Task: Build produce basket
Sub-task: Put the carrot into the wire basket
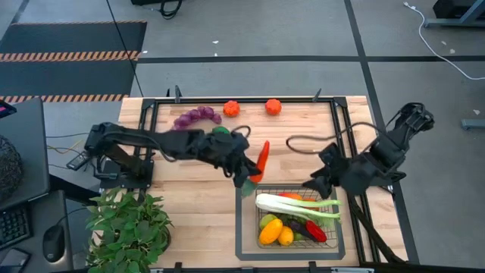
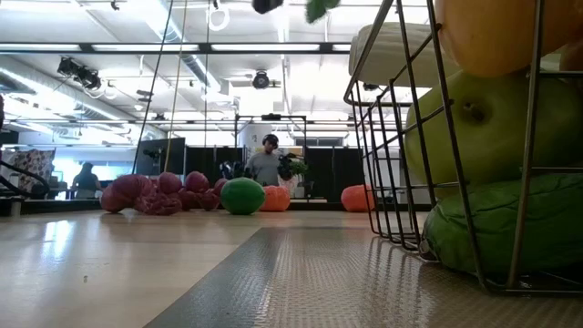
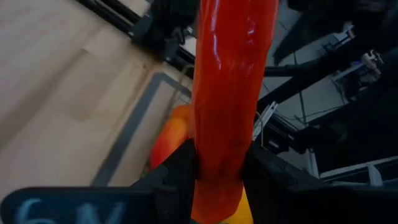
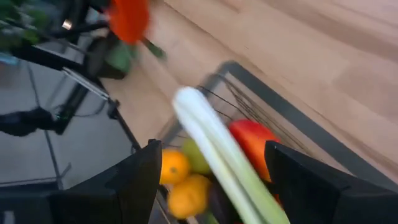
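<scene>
My left gripper (image 1: 248,173) is shut on an orange-red carrot (image 1: 262,158) with a green top, held in the air just off the far left corner of the wire basket (image 1: 244,227). The basket holds a leek (image 1: 297,205) lying across the top, plus yellow, orange, green and red produce. My right gripper (image 1: 314,186) hovers open over the basket's far right part, above the leek (image 4: 214,149). Purple grapes (image 1: 197,116), two orange tomatoes (image 1: 231,108) (image 1: 273,106) and a green lime (image 1: 220,130) lie on the table's far side. My left gripper pinches the carrot between its two fingers (image 3: 177,177), on the carrot's lower part (image 3: 217,171) toward its green-topped end. The fingers lie across it, and most of the carrot sticks out beyond them. It is lifted clear of the table and the basket.
A leafy potted plant (image 1: 129,227) stands at the near left corner. A black rail frame (image 1: 151,106) runs around the tabletop. Bare wood lies between the plant and the basket. In the low view a person (image 2: 266,162) stands far back in the room.
</scene>
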